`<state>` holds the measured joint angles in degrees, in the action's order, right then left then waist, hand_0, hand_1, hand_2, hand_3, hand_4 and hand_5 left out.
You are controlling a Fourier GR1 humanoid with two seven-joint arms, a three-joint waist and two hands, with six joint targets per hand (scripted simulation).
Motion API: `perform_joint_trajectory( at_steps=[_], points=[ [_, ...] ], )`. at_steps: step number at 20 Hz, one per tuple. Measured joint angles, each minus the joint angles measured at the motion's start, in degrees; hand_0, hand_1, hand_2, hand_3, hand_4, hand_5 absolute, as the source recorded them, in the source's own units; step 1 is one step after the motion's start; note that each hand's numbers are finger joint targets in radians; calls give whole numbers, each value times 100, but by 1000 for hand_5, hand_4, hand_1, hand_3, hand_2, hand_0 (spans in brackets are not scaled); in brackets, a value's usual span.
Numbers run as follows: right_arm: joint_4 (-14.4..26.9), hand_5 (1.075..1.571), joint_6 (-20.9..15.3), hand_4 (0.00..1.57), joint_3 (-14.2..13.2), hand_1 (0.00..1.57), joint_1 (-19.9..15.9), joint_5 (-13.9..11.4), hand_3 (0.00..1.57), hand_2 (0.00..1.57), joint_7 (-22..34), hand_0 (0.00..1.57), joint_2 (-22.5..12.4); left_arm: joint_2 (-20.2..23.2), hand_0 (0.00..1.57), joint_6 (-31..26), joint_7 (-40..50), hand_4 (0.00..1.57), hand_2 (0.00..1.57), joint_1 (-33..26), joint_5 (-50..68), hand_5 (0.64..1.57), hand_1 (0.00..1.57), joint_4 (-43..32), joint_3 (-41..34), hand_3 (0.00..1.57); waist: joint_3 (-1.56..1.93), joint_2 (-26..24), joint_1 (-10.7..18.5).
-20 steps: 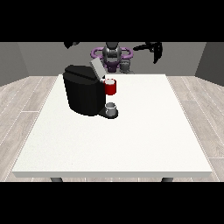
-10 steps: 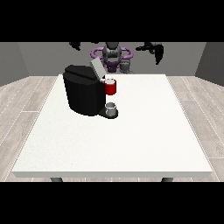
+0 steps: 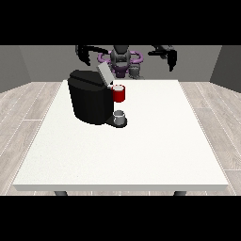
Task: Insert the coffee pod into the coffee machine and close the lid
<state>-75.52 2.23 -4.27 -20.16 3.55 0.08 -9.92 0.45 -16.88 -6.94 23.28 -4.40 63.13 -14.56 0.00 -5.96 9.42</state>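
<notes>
arms: both raised and spread wide at shoulder height
hand at the view's left [image 3: 85, 53]: hangs down, holding nothing
hand at the view's right [image 3: 170, 57]: hangs down too, holding nothing

black coffee machine [image 3: 89, 100] at table's left-rear, lid [image 3: 103, 74] raised; pod unseen.

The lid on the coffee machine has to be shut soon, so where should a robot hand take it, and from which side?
Take the lid by its raised free top edge, coming from above and behind: it stands tilted open over the black coffee machine, hinged low near the red part.
</notes>
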Motion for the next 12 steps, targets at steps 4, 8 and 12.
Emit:
perform_joint_trajectory(
  at_steps=[4, 8, 12],
  points=[
    [371, 1571, 23, 0, -139, 0, -298, 40, 0, 0, -38, 0, -25, 42, 0, 44, 177, 0, 0, -231, 234, 1571, 0, 474, 153, 0, 1, 194, 35],
    [756, 1571, 69, 0, -233, 0, -553, 24, 0, 0, -249, 0, -53, 54, 0, 186, 406, 0, 0, -412, 297, 1571, 0, 948, 346, 0, 1, 391, 15],
    [879, 1571, 168, 0, -175, 0, -746, -33, 0, 0, -197, 0, -70, 199, 0, 221, 397, 0, 0, -720, 378, 1571, 0, 1221, 350, 0, 2, 483, -140]
  ],
)
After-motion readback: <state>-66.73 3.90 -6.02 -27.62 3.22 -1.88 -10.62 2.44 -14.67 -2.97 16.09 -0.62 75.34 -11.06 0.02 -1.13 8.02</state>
